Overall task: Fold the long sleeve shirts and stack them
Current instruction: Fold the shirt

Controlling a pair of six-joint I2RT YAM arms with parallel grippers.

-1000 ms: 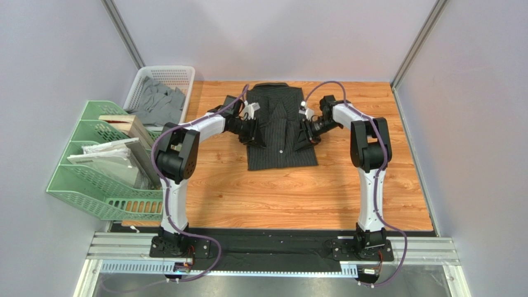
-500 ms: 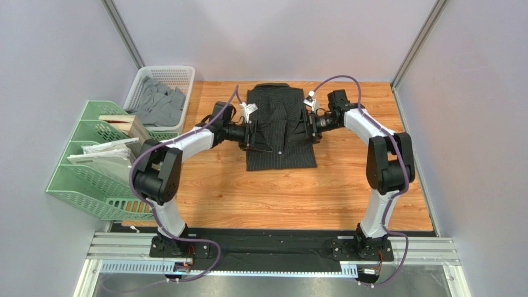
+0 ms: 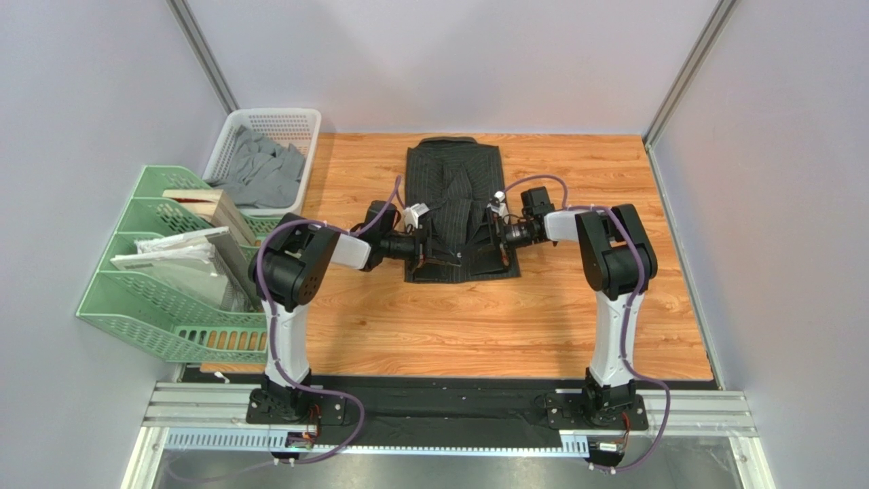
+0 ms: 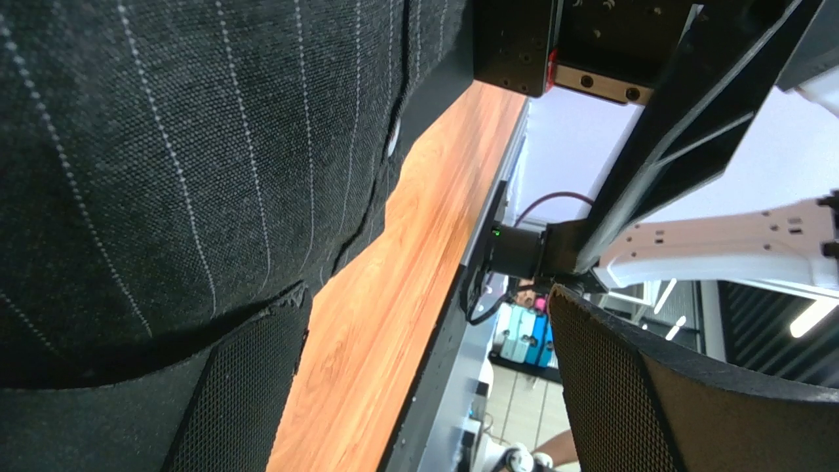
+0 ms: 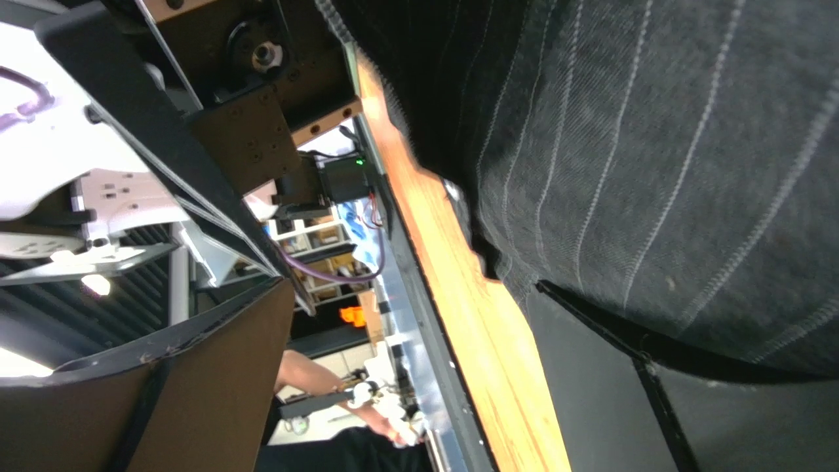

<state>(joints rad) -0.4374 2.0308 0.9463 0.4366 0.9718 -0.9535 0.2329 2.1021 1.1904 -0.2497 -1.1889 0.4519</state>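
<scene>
The long sleeve shirt (image 3: 459,178), dark with pale pinstripes, lies on the wooden table (image 3: 459,326) as a narrow upright rectangle, collar at the far end. My left gripper (image 3: 433,252) is low at its near left part, and my right gripper (image 3: 488,240) is at its near right part. In the left wrist view the pinstriped fabric (image 4: 148,147) fills the left side, and the left gripper (image 4: 433,393) stands open over bare wood. One finger (image 4: 246,393) rests against the cloth's edge. In the right wrist view the right gripper (image 5: 414,393) is open beside the shirt (image 5: 640,147), holding nothing.
A white basket (image 3: 296,120) with grey clothing stands at the back left. A green file rack (image 3: 133,306) with books and papers sits in front of it, left of the left arm. Grey walls close in both sides and the back.
Both grippers have opened and let go of the shirt. They have moved from its middle toward its near end and stayed low over the table. The arms have drawn back.
</scene>
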